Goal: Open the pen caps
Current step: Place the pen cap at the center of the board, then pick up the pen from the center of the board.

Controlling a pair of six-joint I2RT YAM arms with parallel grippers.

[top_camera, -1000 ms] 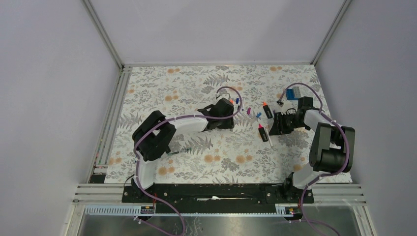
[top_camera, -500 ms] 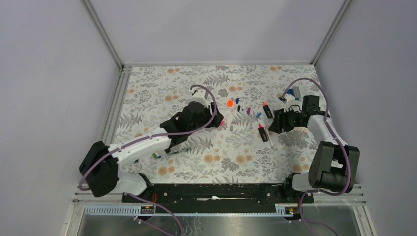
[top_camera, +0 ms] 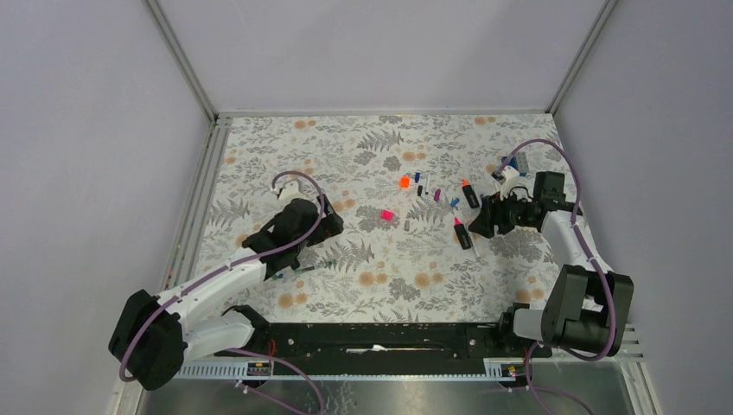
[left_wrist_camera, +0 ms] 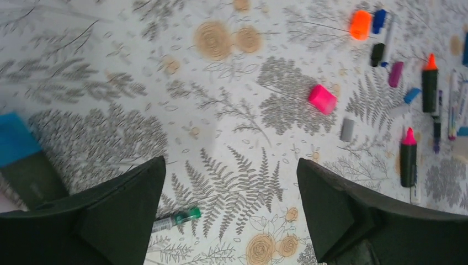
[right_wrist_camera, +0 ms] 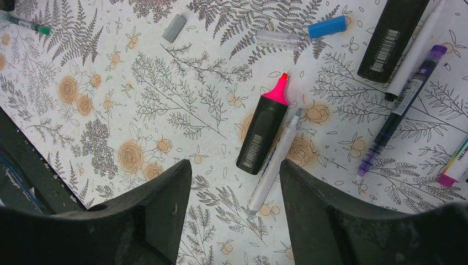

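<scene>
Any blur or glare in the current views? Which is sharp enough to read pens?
Left wrist: smeared, worst at the left edge where the blue block is soft; the pink cap is readable. Right wrist: sharp, barcode lines on the pink highlighter resolve. Top external: even light, no glare, the orange cap just a speck.

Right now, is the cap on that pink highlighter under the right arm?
No, in the right wrist view the pink highlighter lies with its pink tip bare and uncovered.

The tablecloth (left_wrist_camera: 110,83) is white with grey ferns and tan blossoms. On it lies a pink cap (left_wrist_camera: 322,99) — an orange cap (left_wrist_camera: 360,24) beyond it.
</scene>
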